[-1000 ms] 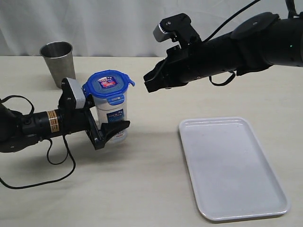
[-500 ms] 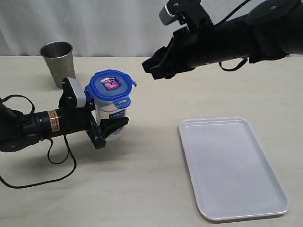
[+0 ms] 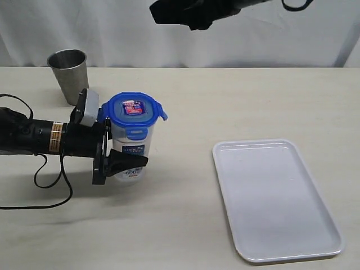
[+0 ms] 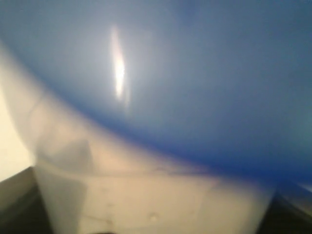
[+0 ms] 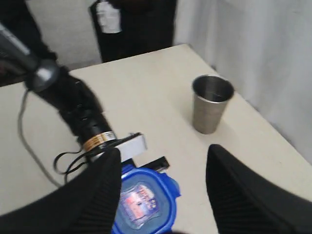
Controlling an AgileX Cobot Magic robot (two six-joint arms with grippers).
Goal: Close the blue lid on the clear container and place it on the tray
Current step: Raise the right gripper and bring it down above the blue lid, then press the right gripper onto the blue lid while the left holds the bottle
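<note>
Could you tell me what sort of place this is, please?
Probably a robotics lab bench: plain beige table, white curtain backdrop, and staged props like the tray and steel cup.

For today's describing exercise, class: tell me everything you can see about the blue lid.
The blue lid looks like translucent blue plastic. It is rounded-square, with a red-and-blue sticker on top. It sits on top of the upright clear container. The front flap hangs down and a flap on the right juts outward. Only the container touches it.

Table (image 3: 185,225), beige. I count three items standing on it: steel cup (image 3: 68,76) near the far left corner, clear container with the blue lid at my left gripper, white tray (image 3: 275,199) toward the near right corner.
</note>
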